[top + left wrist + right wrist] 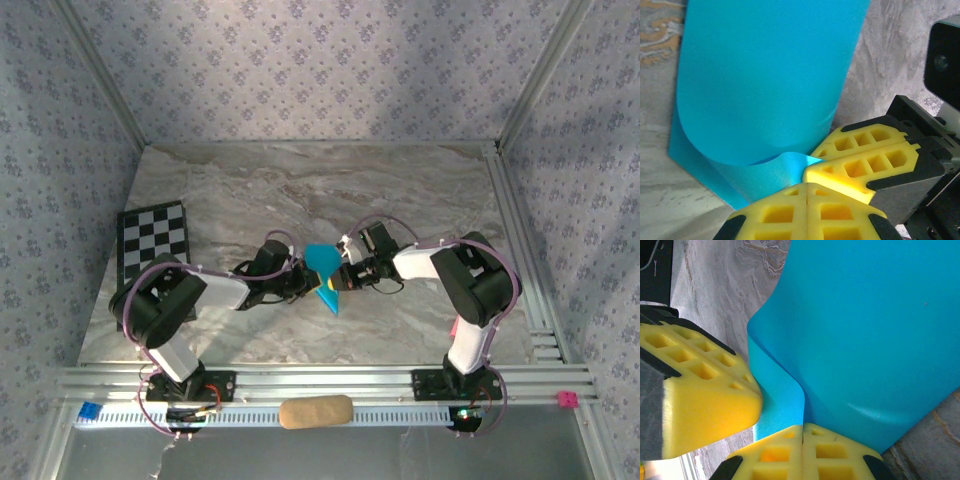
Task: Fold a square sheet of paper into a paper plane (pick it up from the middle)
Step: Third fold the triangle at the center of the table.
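I'm mid-fold. The sheet of paper (pixel 322 266) is well to the right of the checkered board (pixel 153 240), out past the board's right edge over the middle of the table (pixel 420 190). It is no longer a flat square. From overhead it reads as a creased shape with a point aimed back towards the arm bases.

The left gripper (pixel 806 187) has its yellow fingers pressed fully together on the paper's edge. The right gripper (pixel 802 428) is likewise clamped closed on the paper, and its tips are close to the left pair's. The pinches face each other across the sheet's narrow middle, the left one on the board's side and the right one on the far side.

From the left wrist camera, a broad flap curls up and over in a soft roll with no sharp line. My read is that this fold has been brought round but not yet pressed.

Next I'd want to keep one pinch as the anchor. The other should lay the rolled flap down flush and run along it to set the crease. I'd move slowly, because paper this thin could tear or skew between two grips set so close.
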